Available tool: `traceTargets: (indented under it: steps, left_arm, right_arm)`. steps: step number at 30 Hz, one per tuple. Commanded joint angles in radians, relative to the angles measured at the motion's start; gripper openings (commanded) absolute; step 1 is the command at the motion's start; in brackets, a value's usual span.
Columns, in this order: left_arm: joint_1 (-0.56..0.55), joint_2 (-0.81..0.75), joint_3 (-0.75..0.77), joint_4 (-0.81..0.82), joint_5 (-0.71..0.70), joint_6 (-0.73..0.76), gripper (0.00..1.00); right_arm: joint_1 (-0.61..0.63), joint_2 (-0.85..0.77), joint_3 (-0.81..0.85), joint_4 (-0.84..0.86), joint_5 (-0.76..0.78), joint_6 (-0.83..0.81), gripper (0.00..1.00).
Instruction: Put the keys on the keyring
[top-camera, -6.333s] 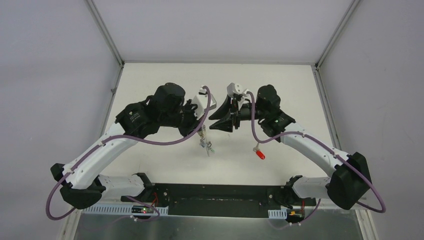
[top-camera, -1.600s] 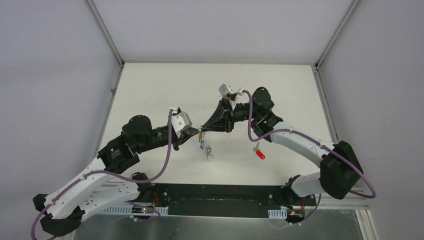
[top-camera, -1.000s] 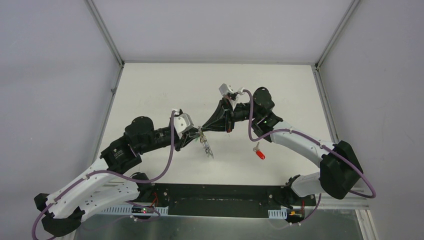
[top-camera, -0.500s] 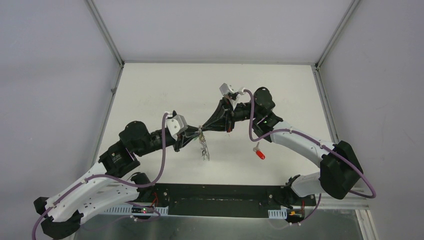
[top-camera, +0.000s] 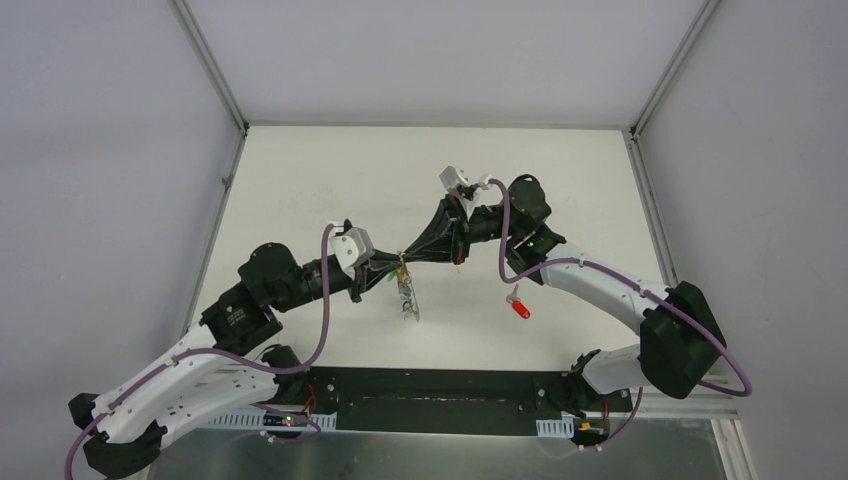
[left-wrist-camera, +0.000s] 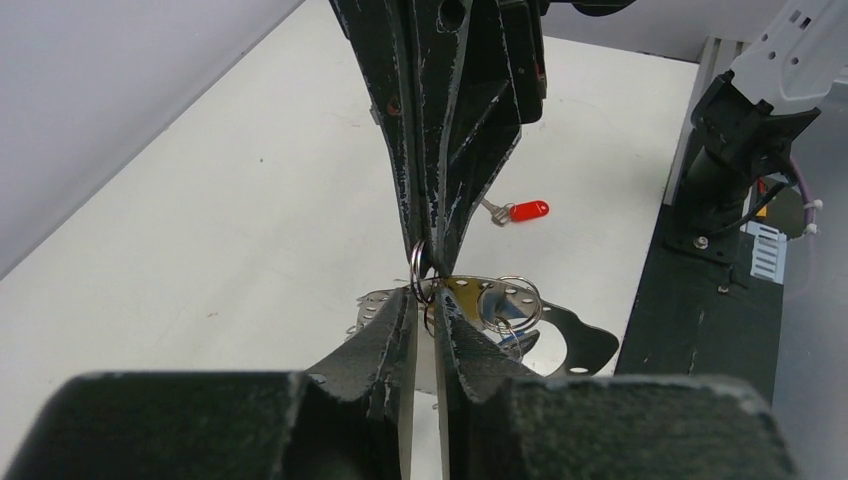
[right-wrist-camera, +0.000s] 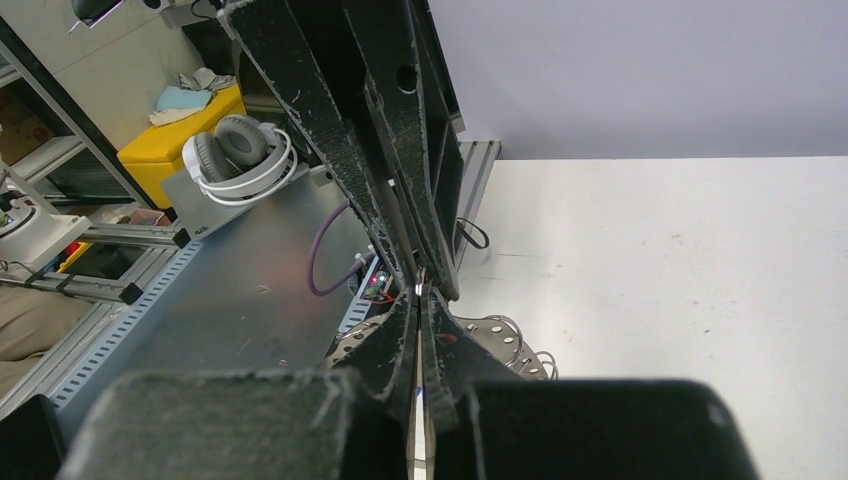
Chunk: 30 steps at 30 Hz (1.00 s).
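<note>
Both grippers meet tip to tip above the table's middle. My left gripper (top-camera: 398, 264) is shut on the keyring (left-wrist-camera: 572, 334), a small round split ring; a flat perforated grey band hangs behind its fingertips (left-wrist-camera: 400, 312). My right gripper (top-camera: 408, 259) comes in from the other side and is shut on a small split ring (left-wrist-camera: 420, 272) at the top of the bunch. The keys (top-camera: 407, 298) hang below the tips, with a yellow tag (left-wrist-camera: 462, 292) and more split rings (left-wrist-camera: 512, 300). The band also shows in the right wrist view (right-wrist-camera: 500, 336). A red-tagged key (top-camera: 519, 307) lies alone on the table; it also shows in the left wrist view (left-wrist-camera: 522, 211).
The white table (top-camera: 330, 170) is bordered by grey walls and metal corner posts (top-camera: 210, 70). A black base plate (top-camera: 430, 385) runs along the near edge. Purple cables (top-camera: 503, 245) loop off both wrists.
The left arm has dropped and pulled back to the left, then come in again. The right gripper has closed onto the bunch. In the last half second the keys have swung to hang straight.
</note>
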Motion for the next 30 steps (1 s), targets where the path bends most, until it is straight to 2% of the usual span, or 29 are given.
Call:
traceTargets:
  steps: [1,2,10,12,14,15,18,22,26,30]
  left_arm:
    - [-0.008,-0.002,-0.008,0.057,0.026,-0.004,0.04]
    - [-0.008,-0.004,-0.01,0.056,0.031,0.003,0.0]
    - [-0.008,-0.034,-0.01,0.046,-0.016,0.0,0.0]
    - [-0.008,-0.039,0.001,0.027,-0.045,-0.01,0.0]
    - [-0.008,-0.036,0.017,-0.003,-0.073,-0.02,0.0]
    - [-0.008,-0.031,0.027,-0.017,-0.088,-0.031,0.0]
    - [-0.007,-0.01,0.069,-0.067,-0.13,-0.064,0.0]
    - [-0.008,0.042,0.133,-0.156,-0.135,-0.074,0.0]
    - [-0.008,0.1,0.213,-0.246,-0.131,-0.075,0.0]
    - [-0.008,0.166,0.304,-0.357,-0.12,-0.067,0.0]
  right_arm:
    - [-0.001,-0.034,0.0,0.078,-0.007,0.014,0.0]
    - [-0.001,-0.034,0.001,0.078,-0.007,0.014,0.0]
    - [-0.001,-0.03,-0.005,0.078,0.003,0.021,0.0]
    - [-0.001,-0.029,-0.004,0.078,0.003,0.024,0.03]
    - [-0.001,-0.029,-0.002,0.078,0.005,0.023,0.09]
    - [-0.001,-0.029,-0.002,0.079,0.008,0.023,0.19]
    - [-0.001,-0.033,-0.004,0.078,0.02,0.024,0.35]
    - [-0.001,-0.039,-0.009,0.078,0.038,0.021,0.49]
    - [-0.001,-0.047,-0.016,0.072,0.054,0.014,0.58]
    - [-0.002,-0.054,-0.016,0.041,0.075,-0.008,0.6]
